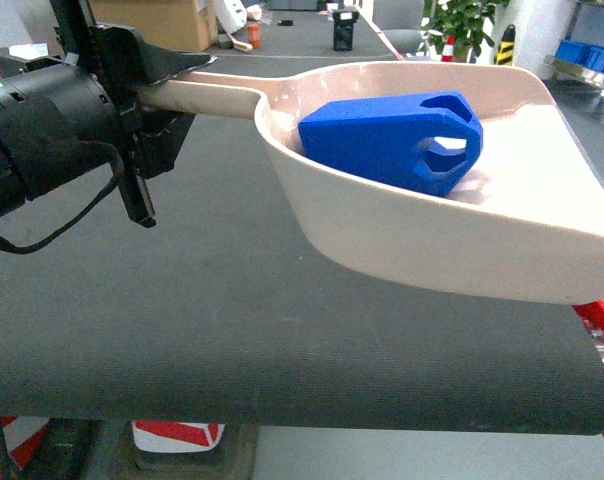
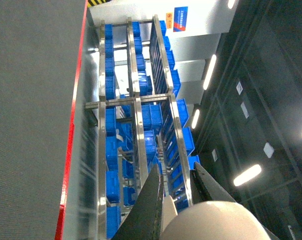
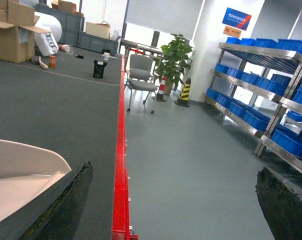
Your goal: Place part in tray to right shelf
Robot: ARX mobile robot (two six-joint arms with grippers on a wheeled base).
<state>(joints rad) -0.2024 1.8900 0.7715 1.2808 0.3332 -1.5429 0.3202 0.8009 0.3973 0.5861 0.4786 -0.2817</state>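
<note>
Left gripper [image 1: 147,110] clenched on tray [image 1: 432,240] handle at 9 o'clock, holding it level so part [image 1: 392,140] stays cradled; right gripper [image 3: 181,200] spread, empty.

Left arm [image 1: 42,130] black, cylindrical; loose black cable looping beneath; right gripper fingers [image 3: 66,205] dark, rough-textured

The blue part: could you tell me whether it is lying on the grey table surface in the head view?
No, the blue part lies inside the tray, which the left gripper holds up by its handle.
</note>
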